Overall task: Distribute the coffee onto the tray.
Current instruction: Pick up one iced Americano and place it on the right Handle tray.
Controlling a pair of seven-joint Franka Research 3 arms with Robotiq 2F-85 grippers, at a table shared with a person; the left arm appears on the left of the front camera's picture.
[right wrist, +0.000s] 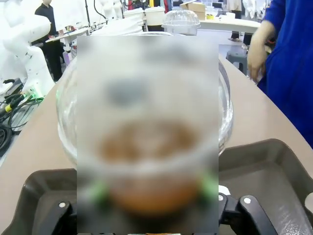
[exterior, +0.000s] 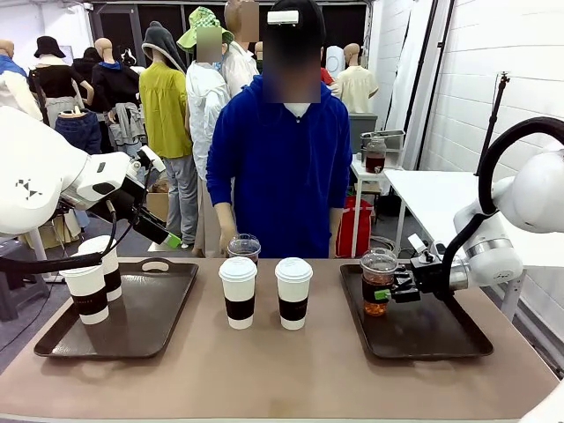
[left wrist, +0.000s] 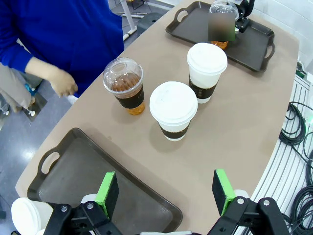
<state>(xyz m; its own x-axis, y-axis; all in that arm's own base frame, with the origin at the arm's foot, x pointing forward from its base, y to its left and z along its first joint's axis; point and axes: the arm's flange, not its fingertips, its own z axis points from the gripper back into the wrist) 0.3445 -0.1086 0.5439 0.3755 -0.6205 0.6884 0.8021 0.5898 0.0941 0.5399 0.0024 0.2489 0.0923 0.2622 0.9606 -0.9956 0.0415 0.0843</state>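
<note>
On the right tray [exterior: 432, 335] stands a clear dome-lidded iced coffee [exterior: 379, 282], and my right gripper [exterior: 384, 293] has a finger on each side of it low down. In the right wrist view that iced coffee [right wrist: 146, 122] is blurred, so contact with the pads is unclear. Two white lidded cups with brown sleeves [exterior: 88, 293] [exterior: 107, 264] stand on the left tray [exterior: 154, 308]. Two more white cups [exterior: 238, 293] [exterior: 293, 293] and a second iced coffee [exterior: 244, 248] stand mid-table. My left gripper [left wrist: 166, 193] hangs open and empty above the left tray [left wrist: 98, 166].
A person in a blue top stands at the far edge, one hand [left wrist: 61, 83] hanging near the table. The left tray has bare room on its right half, and the right tray [left wrist: 254, 39] on its front and right parts. Cables lie beside the table [left wrist: 298, 127].
</note>
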